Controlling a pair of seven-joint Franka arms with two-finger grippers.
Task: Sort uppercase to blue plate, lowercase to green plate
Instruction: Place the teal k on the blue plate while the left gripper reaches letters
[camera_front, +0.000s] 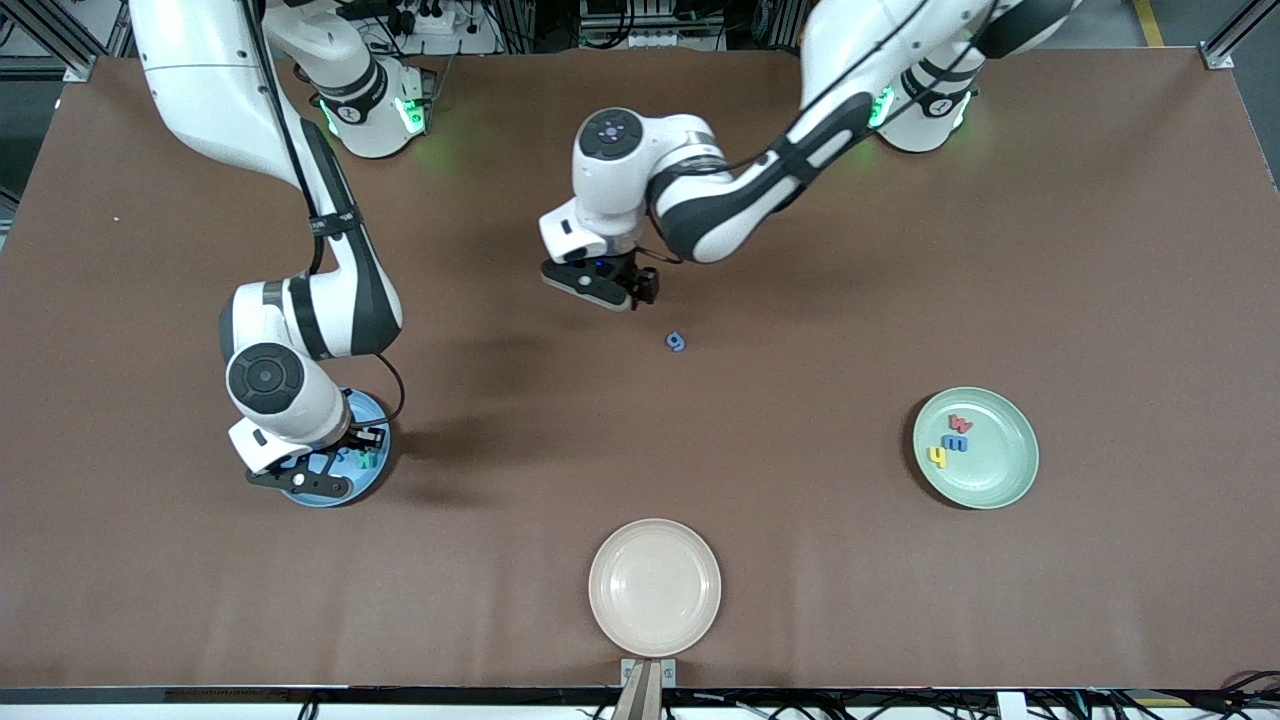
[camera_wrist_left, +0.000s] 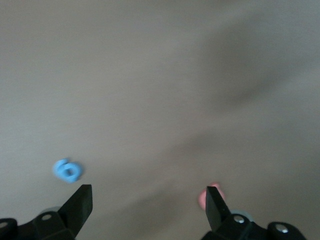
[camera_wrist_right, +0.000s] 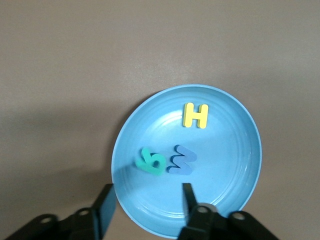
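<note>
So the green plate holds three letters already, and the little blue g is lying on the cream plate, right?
Not quite. The green plate does hold three letters, but the blue g lies on the bare table, nowhere near the cream plate, which holds nothing. The front view shows it, just below the left tool.

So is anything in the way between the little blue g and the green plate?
Nothing visible is. The blue g lies alone on bare table, and the brown stretch from it to the green plate holds nothing. The open left gripper hovers close by it.
</note>
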